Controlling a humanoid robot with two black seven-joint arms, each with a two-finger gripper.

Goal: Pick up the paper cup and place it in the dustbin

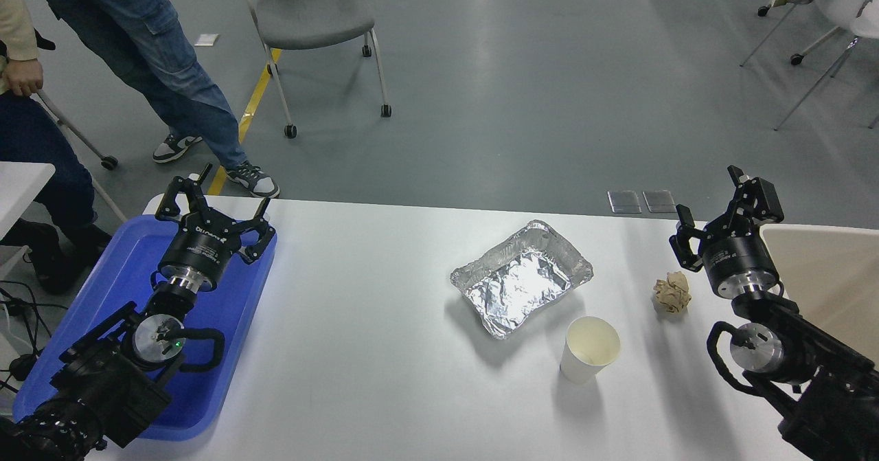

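The small white tapered paper cup [589,358] stands untouched near the bench's front edge, the spread-fingered right gripper [721,212] holds nothing, and the large beige plastic dustbin [817,268] at the right edge waits.

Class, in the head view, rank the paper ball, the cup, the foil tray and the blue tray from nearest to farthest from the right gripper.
From the right gripper:
1. Paper ball, just to its left.
2. Cup, nearer the camera, further left.
3. Foil tray, mid-table.
4. Blue tray, far left end, under the parked left gripper.
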